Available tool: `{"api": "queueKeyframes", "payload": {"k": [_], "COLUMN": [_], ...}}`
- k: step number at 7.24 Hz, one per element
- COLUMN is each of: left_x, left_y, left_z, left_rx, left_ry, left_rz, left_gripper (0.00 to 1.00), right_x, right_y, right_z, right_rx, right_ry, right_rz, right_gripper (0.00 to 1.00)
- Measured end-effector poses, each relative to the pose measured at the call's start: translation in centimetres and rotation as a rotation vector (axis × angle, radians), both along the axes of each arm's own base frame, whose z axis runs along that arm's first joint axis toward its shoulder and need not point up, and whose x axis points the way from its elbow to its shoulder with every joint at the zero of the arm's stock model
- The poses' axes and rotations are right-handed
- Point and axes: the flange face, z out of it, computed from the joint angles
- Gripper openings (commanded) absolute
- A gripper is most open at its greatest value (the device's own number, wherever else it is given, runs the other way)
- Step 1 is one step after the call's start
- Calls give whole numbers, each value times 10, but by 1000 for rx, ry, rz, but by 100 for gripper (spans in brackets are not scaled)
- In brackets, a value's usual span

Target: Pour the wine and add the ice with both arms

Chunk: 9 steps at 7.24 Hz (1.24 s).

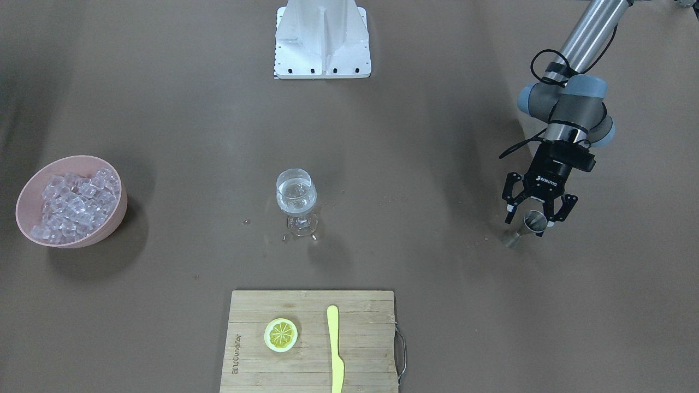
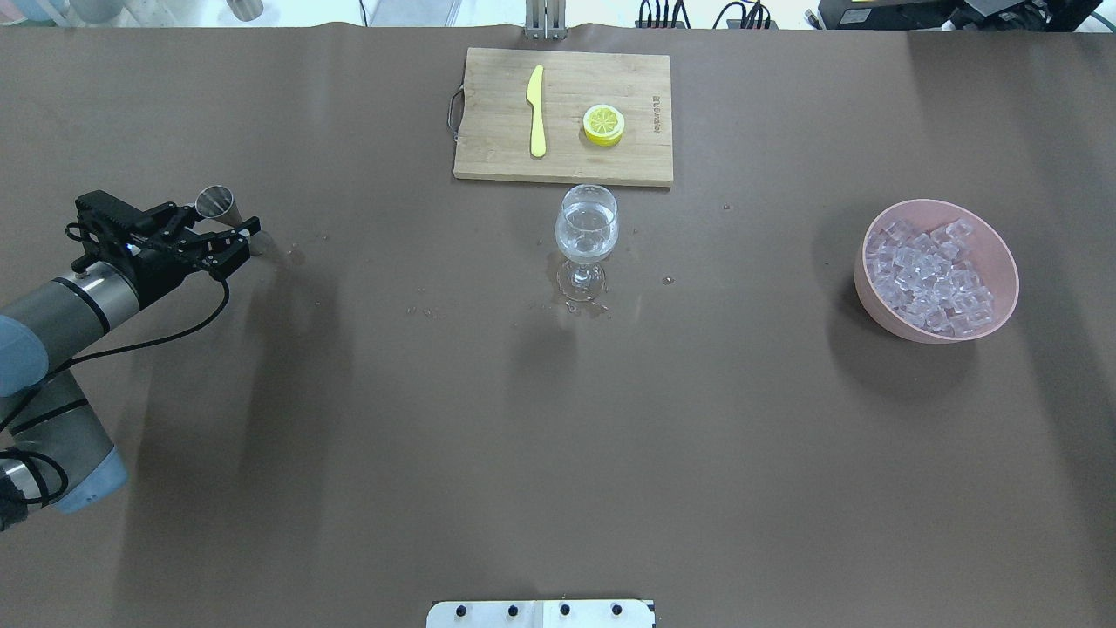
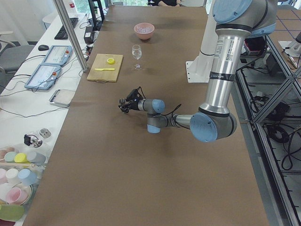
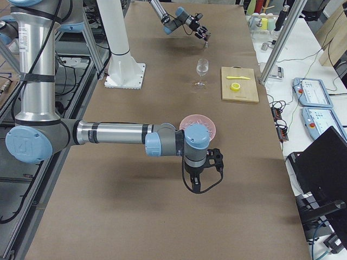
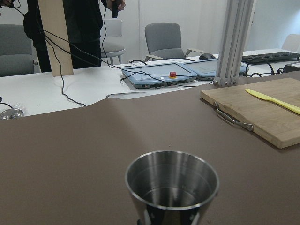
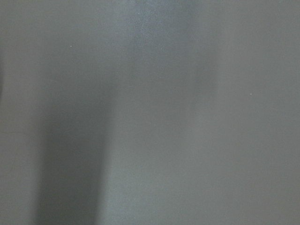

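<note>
A wine glass (image 1: 296, 196) stands mid-table with clear wine in its bowl; I cannot tell whether cubes lie in it. The ice (image 1: 73, 204) fills a pink bowl (image 2: 1003, 262) far out on the robot's right side. My left gripper (image 1: 529, 222) is low over the table, open, its fingers spread on either side of a small steel jigger (image 1: 534, 220) without closing on it. The left wrist view looks into the jigger (image 5: 172, 183), which looks almost empty. My right gripper (image 4: 215, 158) shows only in the exterior right view, near the pink bowl, and is wide open.
A wooden cutting board (image 1: 262, 305) at the operators' edge holds a lemon slice (image 1: 280, 334) and a yellow knife (image 1: 335, 349). Droplets (image 2: 423, 310) spot the brown table around the glass foot. The white stand (image 1: 322, 38) sits at the robot's base.
</note>
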Motion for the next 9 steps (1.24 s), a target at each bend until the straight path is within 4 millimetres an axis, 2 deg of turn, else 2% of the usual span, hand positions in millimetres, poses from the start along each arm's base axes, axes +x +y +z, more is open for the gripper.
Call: {"api": "queueKeyframes", "payload": {"k": [4,7,9], "left_x": [-5,-32,-47], "left_y": [-4,-22,-30], "left_z": [-5,-7,-20], "left_rx": [23,29,34], "left_ry": [-15,-22,-16], "left_rz": [30,36,55], "left_gripper": [97,97,97], "right_x": [0,0,0], "right_y": [0,0,0], "right_z": [0,-1,-2], "right_rx": [0,2,5], "right_ry": [0,0,0], "right_rz": [0,0,0], "right_gripper": [100,100,100]}}
